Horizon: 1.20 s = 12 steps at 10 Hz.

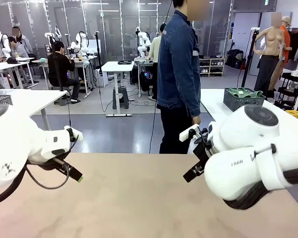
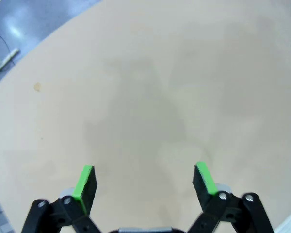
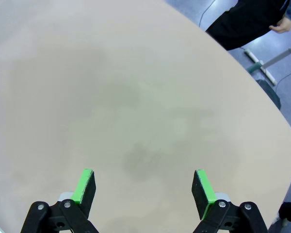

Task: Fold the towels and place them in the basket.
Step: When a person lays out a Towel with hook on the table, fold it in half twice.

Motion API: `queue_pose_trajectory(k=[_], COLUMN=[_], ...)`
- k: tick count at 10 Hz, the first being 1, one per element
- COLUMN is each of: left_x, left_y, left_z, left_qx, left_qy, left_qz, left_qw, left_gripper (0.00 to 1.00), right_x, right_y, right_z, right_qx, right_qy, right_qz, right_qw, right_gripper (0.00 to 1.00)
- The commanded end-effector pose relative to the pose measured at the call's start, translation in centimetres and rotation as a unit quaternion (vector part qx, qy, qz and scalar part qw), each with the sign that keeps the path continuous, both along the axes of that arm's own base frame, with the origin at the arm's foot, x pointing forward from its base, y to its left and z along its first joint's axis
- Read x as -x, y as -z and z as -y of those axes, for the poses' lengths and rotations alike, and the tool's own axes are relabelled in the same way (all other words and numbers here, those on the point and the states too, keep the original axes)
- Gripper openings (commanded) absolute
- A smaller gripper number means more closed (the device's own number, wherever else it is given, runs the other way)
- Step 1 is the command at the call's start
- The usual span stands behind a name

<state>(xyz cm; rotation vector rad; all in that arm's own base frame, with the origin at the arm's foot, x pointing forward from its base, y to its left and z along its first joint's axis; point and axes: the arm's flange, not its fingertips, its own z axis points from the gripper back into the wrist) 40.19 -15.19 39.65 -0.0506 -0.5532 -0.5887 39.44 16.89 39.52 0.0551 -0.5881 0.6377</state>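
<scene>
While right end effector (image 3: 144, 187) hangs spread, basket (image 1: 234, 103) well beyond it, towels (image 1: 244, 92) inside

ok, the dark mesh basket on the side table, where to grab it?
Probably the basket by its near rim, coming from above. The top is open, the mesh wall is thin, and the greenish towels heap in the middle, leaving the edge free.

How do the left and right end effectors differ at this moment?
The left end effector reaches in from the robot's left, angled toward the middle; the right end effector mirrors it from the right. The right end effector sits nearer the standing person than the left one. Both are open, empty, above the table.
</scene>
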Motion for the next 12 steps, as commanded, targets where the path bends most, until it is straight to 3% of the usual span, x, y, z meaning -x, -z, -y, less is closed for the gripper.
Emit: queue_pose_trajectory(k=[1, 3, 5, 7, 8, 10, 12], left_x=[0.8, 2.7, 6.7, 11.3, 13.4, 17.5, 21.2], left_y=[-7.9, -16.0, -24.8, -32.0, -35.1, -39.4, -42.8], left_z=[-1.7, -4.3, -8.4, -12.4, -13.8, -16.1, -17.7], left_qx=[0.036, 0.063, 0.139, 0.135, 0.159, 0.162, 0.154], left_qy=[0.011, 0.028, 0.079, 0.057, 0.046, 0.033, -0.003], left_qz=[-0.018, -0.010, -0.064, -0.043, -0.033, -0.003, 0.038], left_qw=[0.999, 0.998, 0.985, 0.988, 0.986, 0.986, 0.987], left_gripper=[1.00, 1.00, 1.00, 1.00, 1.00, 1.00, 1.00], right_x=[0.4, 1.7, 4.9, 9.2, 12.0, 17.4, 20.2], right_y=[-7.8, -16.5, -24.1, -29.8, -33.0, -37.3, -38.7], right_z=[2.2, 4.7, 8.4, 11.9, 13.7, 17.7, 20.6], right_qx=[-0.024, -0.061, -0.089, -0.101, -0.110, -0.119, -0.135], right_qy=[-0.015, -0.035, -0.046, -0.042, -0.032, -0.003, 0.027], right_qz=[-0.014, -0.029, -0.053, -0.057, -0.032, -0.024, -0.018], right_qw=[0.999, 0.997, 0.994, 0.992, 0.993, 0.993, 0.990], right_gripper=[1.00, 1.00, 1.00, 1.00, 1.00, 1.00, 1.00])
